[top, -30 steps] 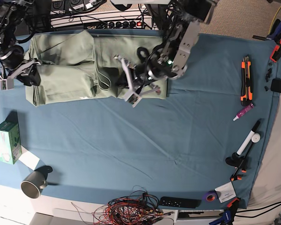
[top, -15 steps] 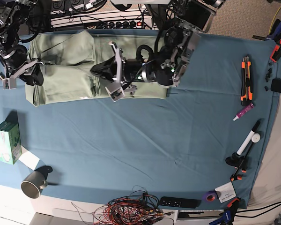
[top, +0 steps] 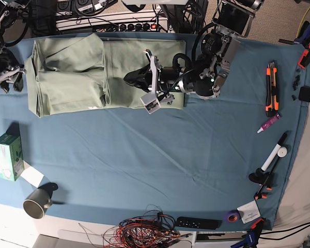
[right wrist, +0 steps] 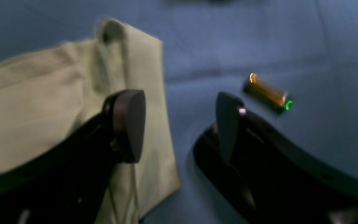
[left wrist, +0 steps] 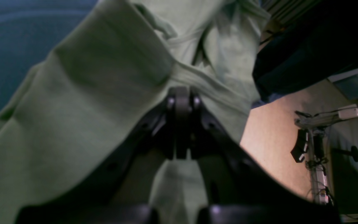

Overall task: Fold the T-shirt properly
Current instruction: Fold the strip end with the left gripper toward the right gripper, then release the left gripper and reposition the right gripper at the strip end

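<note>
No writing is legible anywhere. The left gripper (left wrist: pixel 181 102) is clenched on a soft ridge of the matte sage T-shirt (top: pixel 72 72) at upper centre. The right gripper (right wrist: pixel 179 124) hangs released, rounded dark pads apart, above the smooth teal table cloth (top: pixel 160 155).

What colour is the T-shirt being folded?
Pale sage green, plain with no pattern; the T-shirt shows best in the base view, against the teal-blue table cloth.

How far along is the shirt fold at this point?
Partly done: the T-shirt lies as a folded band along the cloth's far edge. In hand: the left end effector is shut on a bunched ridge of fabric. The right end effector is open beside the shirt's corner. The final fold is left.
</note>
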